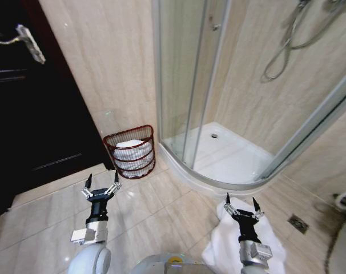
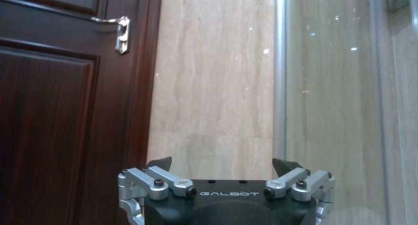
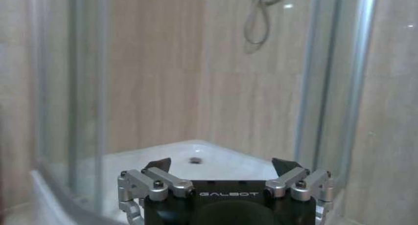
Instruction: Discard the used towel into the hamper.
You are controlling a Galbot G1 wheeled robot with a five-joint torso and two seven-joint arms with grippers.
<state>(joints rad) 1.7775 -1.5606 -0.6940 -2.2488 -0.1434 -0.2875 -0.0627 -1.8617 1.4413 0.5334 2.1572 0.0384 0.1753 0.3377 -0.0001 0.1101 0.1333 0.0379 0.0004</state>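
Observation:
The hamper [image 1: 127,133], a reddish-brown wire basket, stands on the floor against the tiled wall between the door and the shower, with white cloth [image 1: 131,150] lying inside it. A white towel [image 1: 220,237] lies crumpled on the floor tiles at the lower right. My right gripper [image 1: 241,200] hovers open above this towel, nothing between its fingers; the right wrist view shows it [image 3: 222,162] facing the shower. My left gripper [image 1: 103,178] is open and empty, just short of the hamper; in the left wrist view it [image 2: 222,162] faces the wall beside the door.
A dark wooden door [image 1: 24,114] with a metal handle [image 1: 29,43] fills the left. The curved glass shower enclosure [image 1: 184,74] and its white tray [image 1: 230,154] stand right of the hamper. A floor drain [image 1: 298,224] sits at the right.

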